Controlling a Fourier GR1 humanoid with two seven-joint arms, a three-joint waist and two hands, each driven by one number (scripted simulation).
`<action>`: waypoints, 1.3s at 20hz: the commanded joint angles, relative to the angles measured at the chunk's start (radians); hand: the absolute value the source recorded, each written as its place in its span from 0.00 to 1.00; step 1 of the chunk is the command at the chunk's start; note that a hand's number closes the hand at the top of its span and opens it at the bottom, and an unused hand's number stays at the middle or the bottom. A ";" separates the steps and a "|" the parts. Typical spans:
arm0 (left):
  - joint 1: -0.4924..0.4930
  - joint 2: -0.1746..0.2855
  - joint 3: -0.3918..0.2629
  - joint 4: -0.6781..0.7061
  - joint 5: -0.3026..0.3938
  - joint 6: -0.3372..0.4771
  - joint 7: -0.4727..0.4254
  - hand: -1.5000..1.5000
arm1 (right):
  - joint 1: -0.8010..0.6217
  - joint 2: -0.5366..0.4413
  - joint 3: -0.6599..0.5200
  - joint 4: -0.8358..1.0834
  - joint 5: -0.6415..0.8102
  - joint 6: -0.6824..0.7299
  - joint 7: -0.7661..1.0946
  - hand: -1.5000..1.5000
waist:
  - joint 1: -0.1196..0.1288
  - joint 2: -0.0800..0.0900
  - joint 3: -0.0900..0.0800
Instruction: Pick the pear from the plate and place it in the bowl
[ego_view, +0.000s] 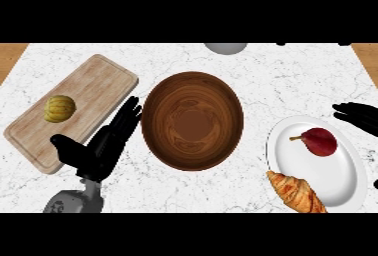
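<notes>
The right hand (358, 117) is held beside the plate (325, 172), fingers apart, presumably to grasp the pear (319, 141). The left hand (107, 142) is rested, fingers straight.

A dark red pear (320, 142) lies on its side (stem pointing left) on a white plate (328, 176), right of a brown wooden bowl (162, 102).

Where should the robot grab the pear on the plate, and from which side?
I'd take the pear round its wide red body, not the thin stem, which points left towards the bowl. It lies on its side, so come from above and from the right, where the right hand is; the croissant blocks the front.
</notes>
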 joint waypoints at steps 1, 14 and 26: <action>-0.045 0.009 0.049 0.004 0.009 -0.014 0.033 0.50 | 0.038 0.008 -0.010 -0.018 0.075 0.006 0.012 0.00 | -0.008 -0.001 0.000; 0.047 -0.041 0.037 -0.029 -0.068 -0.036 -0.005 0.50 | -0.010 0.202 0.003 0.068 0.277 -0.068 -0.012 0.00 | -0.004 -0.001 0.000; 0.075 -0.049 0.067 -0.064 -0.066 -0.096 0.016 0.50 | -0.052 0.299 -0.016 0.072 0.368 -0.044 0.007 0.00 | -0.004 -0.001 0.000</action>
